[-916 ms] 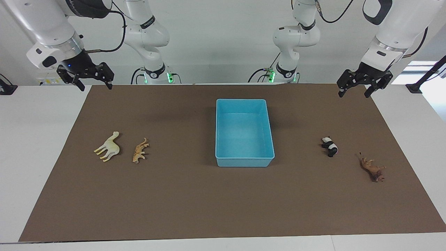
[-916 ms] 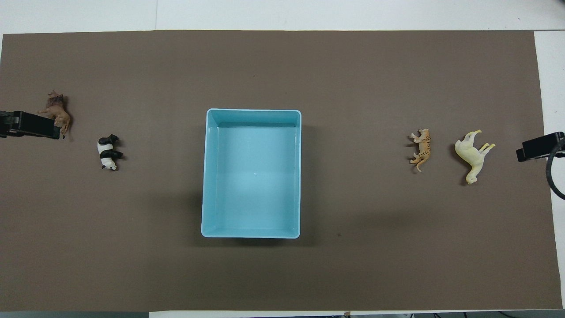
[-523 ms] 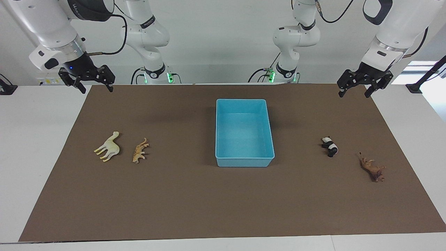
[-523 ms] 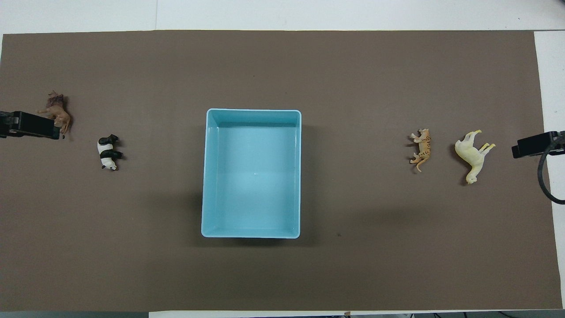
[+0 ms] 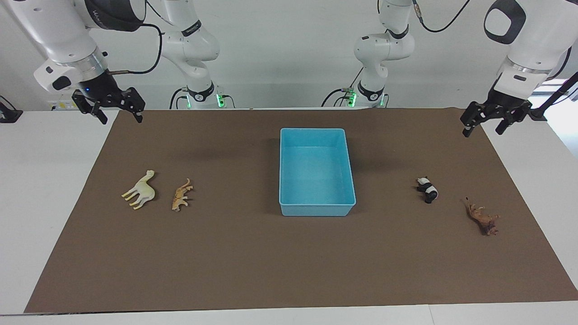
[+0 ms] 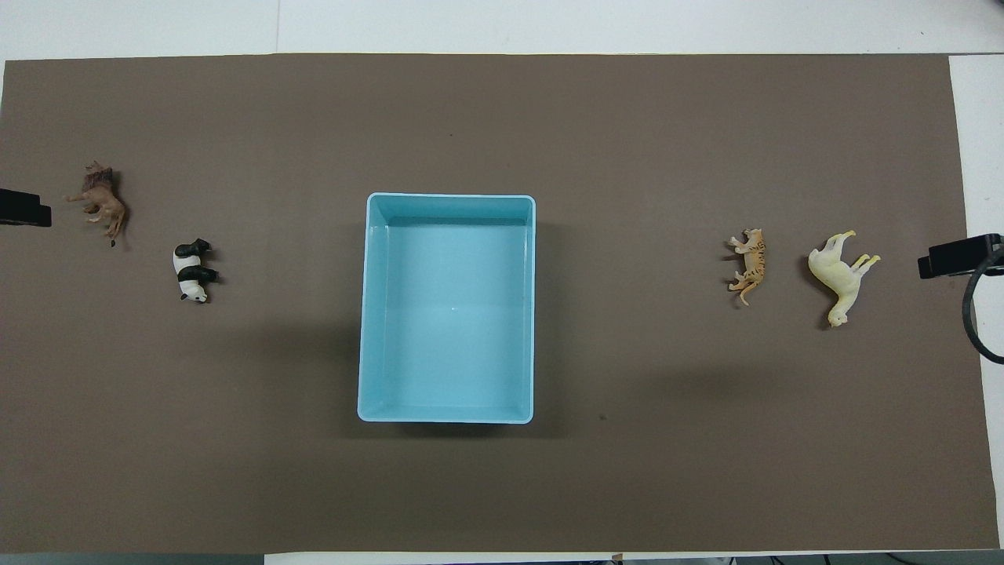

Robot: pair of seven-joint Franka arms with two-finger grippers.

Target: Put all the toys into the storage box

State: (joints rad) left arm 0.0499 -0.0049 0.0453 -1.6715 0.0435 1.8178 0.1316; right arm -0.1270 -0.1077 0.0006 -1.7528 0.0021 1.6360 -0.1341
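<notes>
Brown mat (image 5: 253, 262) lies bare around storage box (image 5: 316, 210), toys apart.

A robotics lab: two white industrial arms (image 5: 194, 49) are bolted at the edge of a white table (image 5: 45, 180), green status lights glowing at their bases, cables looped along them. A plain brown mat (image 5: 226, 262) covers the table against a bare white wall (image 5: 289, 45).
</notes>
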